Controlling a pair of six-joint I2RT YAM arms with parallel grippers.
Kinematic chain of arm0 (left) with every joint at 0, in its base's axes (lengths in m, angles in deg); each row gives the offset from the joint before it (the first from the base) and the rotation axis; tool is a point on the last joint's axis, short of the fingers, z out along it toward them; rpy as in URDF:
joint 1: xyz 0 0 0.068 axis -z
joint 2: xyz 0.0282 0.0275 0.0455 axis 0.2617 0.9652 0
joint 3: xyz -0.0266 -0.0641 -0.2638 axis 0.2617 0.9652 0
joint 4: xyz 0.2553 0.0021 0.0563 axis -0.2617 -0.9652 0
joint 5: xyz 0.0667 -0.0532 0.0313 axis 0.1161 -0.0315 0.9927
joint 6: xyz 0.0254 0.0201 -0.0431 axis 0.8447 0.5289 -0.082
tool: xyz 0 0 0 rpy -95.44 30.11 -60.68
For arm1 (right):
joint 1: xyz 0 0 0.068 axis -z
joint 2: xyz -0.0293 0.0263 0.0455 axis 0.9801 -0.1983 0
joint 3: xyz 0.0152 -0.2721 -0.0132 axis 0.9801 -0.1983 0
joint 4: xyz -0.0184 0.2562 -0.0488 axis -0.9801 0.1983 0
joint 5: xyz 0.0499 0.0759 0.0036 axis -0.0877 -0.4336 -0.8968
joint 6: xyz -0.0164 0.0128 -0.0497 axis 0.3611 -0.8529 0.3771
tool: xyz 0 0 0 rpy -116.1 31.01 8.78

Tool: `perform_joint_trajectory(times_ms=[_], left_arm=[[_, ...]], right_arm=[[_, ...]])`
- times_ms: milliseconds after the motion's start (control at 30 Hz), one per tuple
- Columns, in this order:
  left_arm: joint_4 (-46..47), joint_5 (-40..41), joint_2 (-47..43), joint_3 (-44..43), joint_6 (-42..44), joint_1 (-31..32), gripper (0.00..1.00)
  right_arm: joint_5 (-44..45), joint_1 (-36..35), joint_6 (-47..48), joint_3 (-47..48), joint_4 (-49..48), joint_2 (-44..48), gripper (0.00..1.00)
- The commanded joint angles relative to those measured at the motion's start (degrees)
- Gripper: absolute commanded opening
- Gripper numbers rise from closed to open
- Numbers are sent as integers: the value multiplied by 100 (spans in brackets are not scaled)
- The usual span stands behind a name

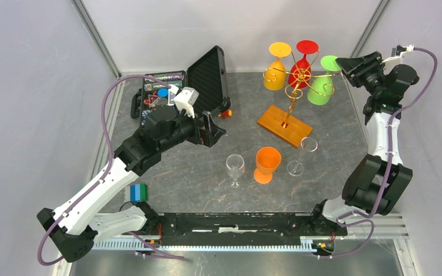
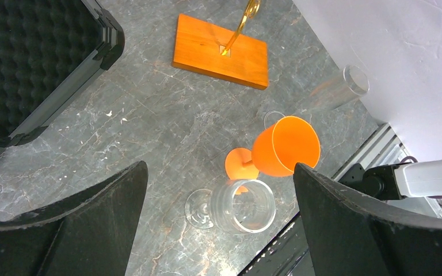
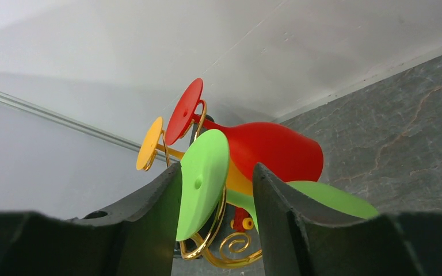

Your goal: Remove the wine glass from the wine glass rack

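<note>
The gold wire rack (image 1: pixel 300 73) stands on its wooden base (image 1: pixel 284 125) at the back right. Yellow (image 1: pixel 275 75), red (image 1: pixel 303 63) and green (image 1: pixel 321 89) wine glasses hang upside down from its arms. My right gripper (image 1: pixel 345 63) is at the top of the green glass. In the right wrist view my open gripper (image 3: pixel 217 169) straddles the green foot disc (image 3: pixel 204 178), which lies against the left finger, with a gap and gold wire (image 3: pixel 230 247) on the other side. My left gripper (image 1: pixel 216 129) is open and empty above the table's middle.
A clear glass (image 1: pixel 235 168), an orange glass (image 1: pixel 267 163) and a taller clear glass (image 1: pixel 302 155) stand near the front; the left wrist view shows them below its gripper (image 2: pixel 220 169). An open black foam-lined case (image 1: pixel 207 77) lies at the back left.
</note>
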Motion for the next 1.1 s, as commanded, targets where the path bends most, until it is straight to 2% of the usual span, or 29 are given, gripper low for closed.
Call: perform_joint_trajectory(times_ms=[0,233,467,567,900,1067], left_arm=[[177,87,25,22,104,-41,100],[116,143,63,31,172,-76,100],[115,152,84,42,178,-79,100],[118,156,92,48,178,-84,100],[124,151,106,57,161,-91,100],[137,154,100,64,154,-93,100]], right_arm=[[48,-49,-260,110,-337,-30,50],[156,-108,-200,201,-288,-86,37],[513,-146,212,400,22,-7,16],[709,-172,357,441,26,67,10],[1161,-209,512,590,317,306,1],[1239,-209,215,474,499,510,0]])
